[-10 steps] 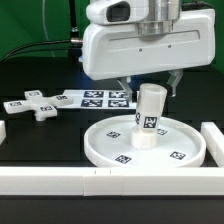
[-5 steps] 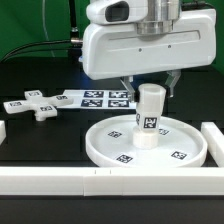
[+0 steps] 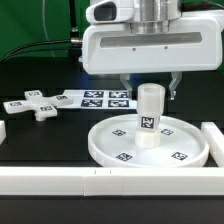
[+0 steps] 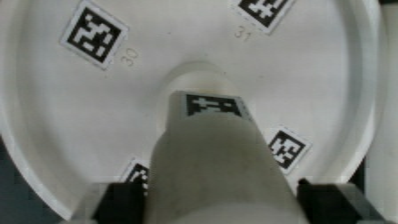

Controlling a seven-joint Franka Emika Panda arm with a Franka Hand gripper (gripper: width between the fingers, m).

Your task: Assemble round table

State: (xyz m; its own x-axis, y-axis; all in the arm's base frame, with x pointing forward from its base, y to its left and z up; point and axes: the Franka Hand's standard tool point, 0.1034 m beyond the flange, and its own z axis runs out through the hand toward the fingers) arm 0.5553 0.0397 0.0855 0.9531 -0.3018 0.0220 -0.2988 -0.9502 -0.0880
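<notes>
White plastic short thick cylinder [image 3: 149, 116] stands upright on the central hub of the large white rimmed disc [image 3: 176, 131], the end effector [image 4: 210, 192] clenched on its upper end — likely to hold it true while seating. Small white cross-shaped piece [image 3: 32, 105] waits apart on the black surface [image 3: 45, 135], beside the marker board [image 3: 96, 97].

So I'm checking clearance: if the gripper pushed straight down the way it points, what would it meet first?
The gripper is shut on the short cylinder, which stands upright at the middle of the large disc. Going straight down would likely press the cylinder into the disc's hub; contact there isn't clearly visible.
</notes>
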